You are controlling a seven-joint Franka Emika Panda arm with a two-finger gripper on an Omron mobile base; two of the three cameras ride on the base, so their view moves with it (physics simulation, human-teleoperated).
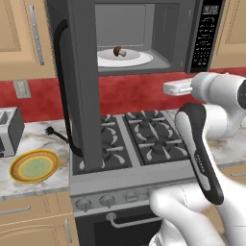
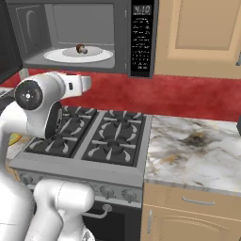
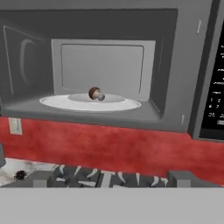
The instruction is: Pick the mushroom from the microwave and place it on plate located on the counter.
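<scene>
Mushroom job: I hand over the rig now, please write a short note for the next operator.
Hand: open, holds nothing, in front of the microwave, below its cavity.
Mushroom: lies on the white plate inside the microwave; door is open.
Yellow-orange plate: on the counter left of the stove, nothing on it.
Done: door opened.
Left: reach in, grasp the mushroom, carry it to the yellow-orange plate, release.

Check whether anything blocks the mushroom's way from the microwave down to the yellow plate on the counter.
The open microwave door hangs between the mushroom on its white plate and the yellow plate at left; the carry likely must go round its front edge.
</scene>
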